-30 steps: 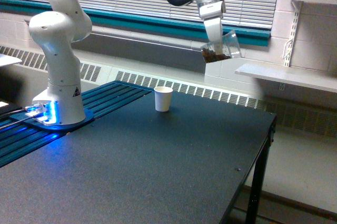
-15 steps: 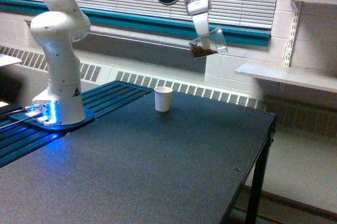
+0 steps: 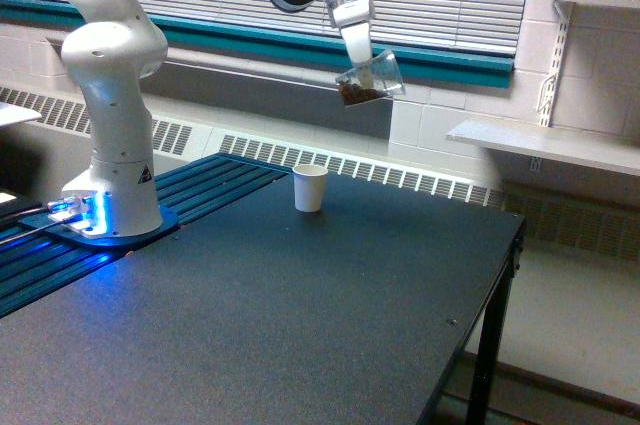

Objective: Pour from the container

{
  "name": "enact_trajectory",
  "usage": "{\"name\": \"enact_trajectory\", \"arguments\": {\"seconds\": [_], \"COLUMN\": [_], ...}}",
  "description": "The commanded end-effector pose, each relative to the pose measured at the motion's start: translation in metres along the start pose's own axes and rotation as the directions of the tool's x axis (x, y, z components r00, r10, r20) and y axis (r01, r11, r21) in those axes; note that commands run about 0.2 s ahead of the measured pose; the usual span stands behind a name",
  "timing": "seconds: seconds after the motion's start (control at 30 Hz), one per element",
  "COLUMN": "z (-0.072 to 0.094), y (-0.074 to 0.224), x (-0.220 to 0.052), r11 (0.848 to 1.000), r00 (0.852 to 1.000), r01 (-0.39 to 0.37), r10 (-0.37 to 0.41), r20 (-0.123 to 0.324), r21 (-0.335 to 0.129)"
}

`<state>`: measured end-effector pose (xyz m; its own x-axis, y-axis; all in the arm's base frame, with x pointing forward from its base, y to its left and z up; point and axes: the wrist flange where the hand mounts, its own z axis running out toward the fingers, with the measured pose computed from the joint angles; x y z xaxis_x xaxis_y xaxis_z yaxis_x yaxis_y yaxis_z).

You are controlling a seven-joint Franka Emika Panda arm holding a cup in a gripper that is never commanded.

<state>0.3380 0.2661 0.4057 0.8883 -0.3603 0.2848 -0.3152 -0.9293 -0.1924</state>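
- The hand [image 3: 358, 60] is clamped on the container [image 3: 370, 79], a small clear cup with dark brown granules inside, carried high above the counter [image 3: 300, 315].
- Change noted: over the last second the hand and container have travelled steadily toward the exterior view's left and slightly upward, from near the counter's far right portion to a position closer over the white cup [image 3: 310, 188].
- The container now hangs above the far edge of the counter, a little to the exterior view's right of the white cup and well clear of it in height.
- Meaning for the task, as a judgement: this is the approach stage; the container is not yet directly above the white cup, and no granules are seen leaving it.
- Orientation: the container is tilted, not upright. Its long axis runs roughly sideways, with the mouth toward the exterior view's right and slightly up, and the base toward the left and lower.
- The granules lie gathered at the lower, left end near the base.
- Judgement: the mouth points away from the white cup, so some reorientation appears necessary before any pour could land there.
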Motion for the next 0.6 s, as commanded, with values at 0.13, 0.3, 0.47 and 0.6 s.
{"name": "enact_trajectory", "arguments": {"seconds": [0.13,0.3,0.47,0.6], "z": [-0.006,-0.006,-0.008,-0.009], "y": [-0.004,0.005,0.020,0.032], "x": [-0.049,-0.072,-0.094,-0.110], "r11": [1.000,1.000,0.998,0.995], "r00": [1.000,1.000,0.999,0.998], "r01": [-0.015,-0.019,-0.038,-0.059], "r10": [0.015,0.019,0.039,0.061], "r20": [-0.007,-0.001,0.011,0.025], "r21": [-0.003,-0.019,-0.052,-0.077]}}
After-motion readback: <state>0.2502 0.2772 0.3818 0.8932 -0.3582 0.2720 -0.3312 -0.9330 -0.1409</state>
